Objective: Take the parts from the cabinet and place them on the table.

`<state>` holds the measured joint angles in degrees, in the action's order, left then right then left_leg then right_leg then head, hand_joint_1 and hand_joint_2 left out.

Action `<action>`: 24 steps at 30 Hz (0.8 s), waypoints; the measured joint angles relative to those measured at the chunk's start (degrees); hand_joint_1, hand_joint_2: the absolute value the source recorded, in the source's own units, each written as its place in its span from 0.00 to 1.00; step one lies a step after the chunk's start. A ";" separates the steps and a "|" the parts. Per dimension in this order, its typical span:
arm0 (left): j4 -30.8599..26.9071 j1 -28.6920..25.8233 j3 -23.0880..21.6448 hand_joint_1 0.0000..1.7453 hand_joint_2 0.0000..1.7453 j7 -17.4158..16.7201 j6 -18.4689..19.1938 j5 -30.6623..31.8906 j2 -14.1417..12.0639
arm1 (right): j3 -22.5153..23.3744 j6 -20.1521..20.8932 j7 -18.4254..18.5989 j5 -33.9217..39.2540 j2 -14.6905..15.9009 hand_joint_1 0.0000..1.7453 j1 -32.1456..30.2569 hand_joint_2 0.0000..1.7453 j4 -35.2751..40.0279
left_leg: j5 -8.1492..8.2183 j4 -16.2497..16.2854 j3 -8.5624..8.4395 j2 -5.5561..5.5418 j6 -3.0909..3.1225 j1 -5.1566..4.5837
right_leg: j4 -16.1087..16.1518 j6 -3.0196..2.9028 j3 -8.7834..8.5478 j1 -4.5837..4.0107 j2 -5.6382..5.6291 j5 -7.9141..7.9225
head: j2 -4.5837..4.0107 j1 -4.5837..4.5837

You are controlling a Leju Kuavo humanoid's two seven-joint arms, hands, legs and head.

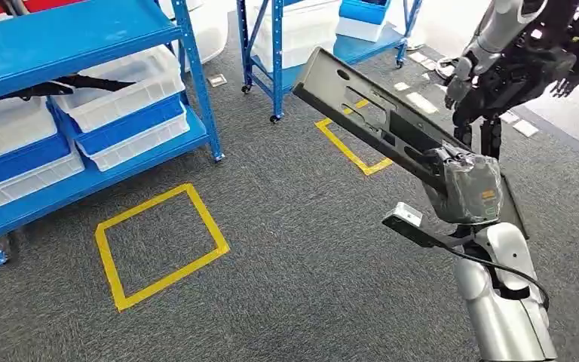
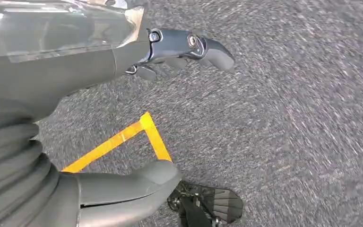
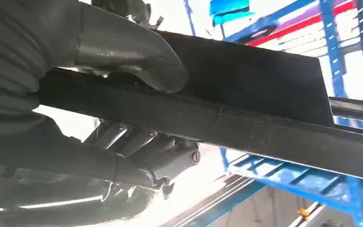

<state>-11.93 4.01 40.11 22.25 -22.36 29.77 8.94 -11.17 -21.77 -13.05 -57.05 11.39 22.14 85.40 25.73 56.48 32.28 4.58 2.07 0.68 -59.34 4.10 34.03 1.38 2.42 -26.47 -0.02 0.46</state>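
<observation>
Your right hand (image 1: 464, 185) is grasping the part (image 1: 377, 124), a long dark grey metal panel with cut-out holes, and holds it up in the air over the grey carpet (image 1: 294, 271), well clear of any surface. In the head view the panel runs from the hand up and away toward the base of the far blue rack (image 1: 275, 53), its free end tilted higher than the held end. From the right wrist camera you can see the thick grey thumb (image 3: 137, 56) pressed on one face of the panel (image 3: 264, 90) and the darker fingers (image 3: 165, 156) wrapped on the other face, so the grip is a firm clamp across its edge. Your left hand (image 2: 123, 94) hangs over the carpet with nothing in it: the thumb (image 2: 127, 189) and the dark fingers (image 2: 189, 45) are spread apart, released. Below it you can see a corner of yellow floor tape (image 2: 146, 130). In the head view a yellow tape square (image 1: 158, 245) lies on the carpet in front of the near blue cabinet (image 1: 75, 45), whose shelves carry white and blue bins (image 1: 124, 94). A second robot's dark arm (image 1: 520, 60) stands at the far right, just beyond the panel.
</observation>
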 joint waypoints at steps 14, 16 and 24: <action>-0.02 -0.10 0.11 0.00 1.00 1.47 -0.02 0.18 -0.13 | -0.02 -0.18 0.66 -0.74 -0.57 1.00 -1.12 1.00 1.88 | 4.84 11.71 4.61 -4.99 -2.08 0.44 | 2.83 -3.46 -0.93 0.05 -6.65 1.68 | 0.00 0.44; -0.02 -0.10 0.09 0.00 1.00 1.66 -0.02 0.59 -0.22 | 0.02 -0.37 1.01 -0.92 -0.57 1.00 -1.64 1.00 2.99 | 1.12 2.29 0.14 -9.55 -1.64 0.98 | 2.63 -3.36 -0.83 0.23 -7.92 1.70 | 0.00 0.48; -0.02 0.25 -0.04 0.00 1.00 2.05 0.87 2.41 -0.24 | 1.40 -1.57 1.38 -1.49 0.28 1.00 -4.74 1.00 6.58 | 0.79 -0.11 -0.91 -4.67 0.58 0.12 | -6.59 -1.64 5.56 -0.42 -3.58 -2.25 | 0.00 -0.24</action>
<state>-11.96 4.26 40.06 24.30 -21.49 32.17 8.70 -9.77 -23.34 -11.67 -58.53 11.67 17.40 91.98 26.52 56.37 31.37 -0.08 2.65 0.80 -65.93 2.46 39.58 0.96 -1.16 -28.72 -0.02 0.22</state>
